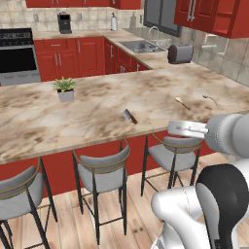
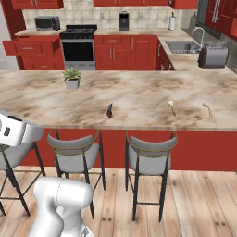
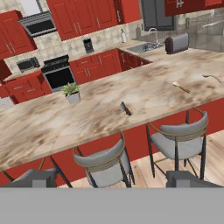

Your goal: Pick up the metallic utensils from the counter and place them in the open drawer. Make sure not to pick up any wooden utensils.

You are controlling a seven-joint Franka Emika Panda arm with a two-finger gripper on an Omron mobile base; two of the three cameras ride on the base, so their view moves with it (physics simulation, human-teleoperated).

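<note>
Marbled beige-and-brown stone, one long counter [image 2: 139,95] on a red base, is what I have in front of me. On it I count one short knife [image 1: 129,116] with a grey blade and dark handle, near the front edge around the middle; one pale wooden spoon [image 1: 182,102] to its right; and one slim metal spoon [image 1: 210,99] further right again, all three lying flat and well apart. One small potted plant [image 1: 64,89] stands to the left of the knife, further back. Under the front overhang I count three grey stools in the left base view, with the middle stool [image 1: 103,170] below the knife. One toaster [image 1: 180,53] and one sink [image 1: 141,46] sit on the plainer back counter. The right base view gives me what the left one does not: one red drawer [image 2: 31,47] pulled open at the far left, beside the stove [image 2: 78,48], with a microwave [image 2: 47,22] above it. The hand view looks down over the counter from well back, and there I see the two dark fingertips [image 3: 35,178] at the bottom edge, the jaws spread wide and holding nothing. In the left base view the hand [image 1: 187,129] hangs over the right stool, short of the counter.
</note>
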